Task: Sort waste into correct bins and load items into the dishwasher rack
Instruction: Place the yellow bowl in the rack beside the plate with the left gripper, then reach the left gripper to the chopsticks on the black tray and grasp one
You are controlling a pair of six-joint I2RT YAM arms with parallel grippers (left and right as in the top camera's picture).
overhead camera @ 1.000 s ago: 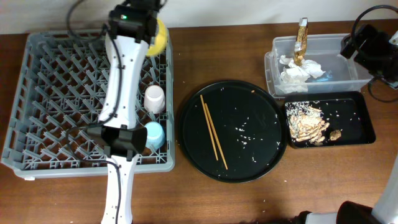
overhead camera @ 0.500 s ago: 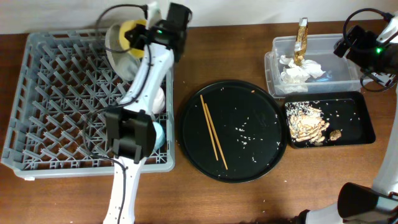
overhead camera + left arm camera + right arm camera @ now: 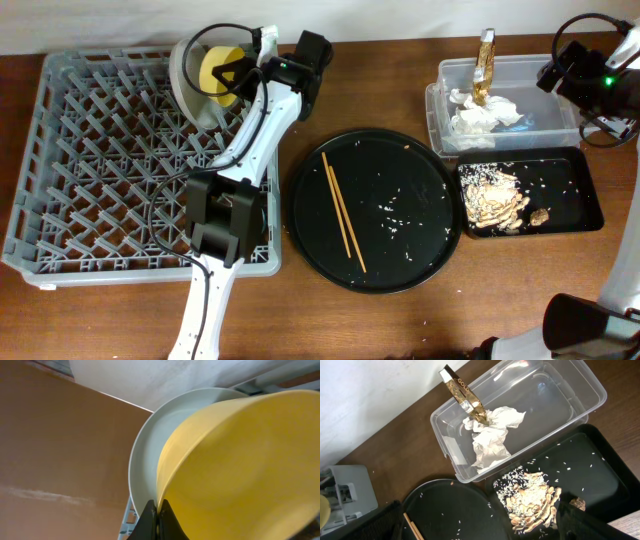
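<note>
Left wrist view: bowl [image 3: 240,470] stands on edge, its mouth facing away from the plate [image 3: 150,445], which stands upright just behind it. Cannot tell whether the two touch. Overhead view puts both at the far right corner of the rack [image 3: 100,160], against its back wall.

Left gripper [image 3: 154,517]: fingers pinched together on the bowl's rim. Bowl looks held, not yet let go.

Step in hand, by my reading: seat the bowl among the pegs beside the plate. Notes for doing it well:
- keep the bowl on edge and lower until the bottom of the rim sits between pegs, not on top of one;
- let it lean toward the plate, gently, so the plate is not pushed over;
- part the fingers only once the bowl bears its own weight;
- withdraw along the rim line, upward, without dragging.

Further out: chopsticks [image 3: 343,212] lie on the round tray [image 3: 400,170], not yet loaded. Napkin [image 3: 478,115] and wrapper [image 3: 486,60] sit in the tub [image 3: 545,75]; scraps [image 3: 495,200] in the black tray [image 3: 575,190].

Right gripper [image 3: 477,515]: fingers spread, holding nothing, above the bins.
</note>
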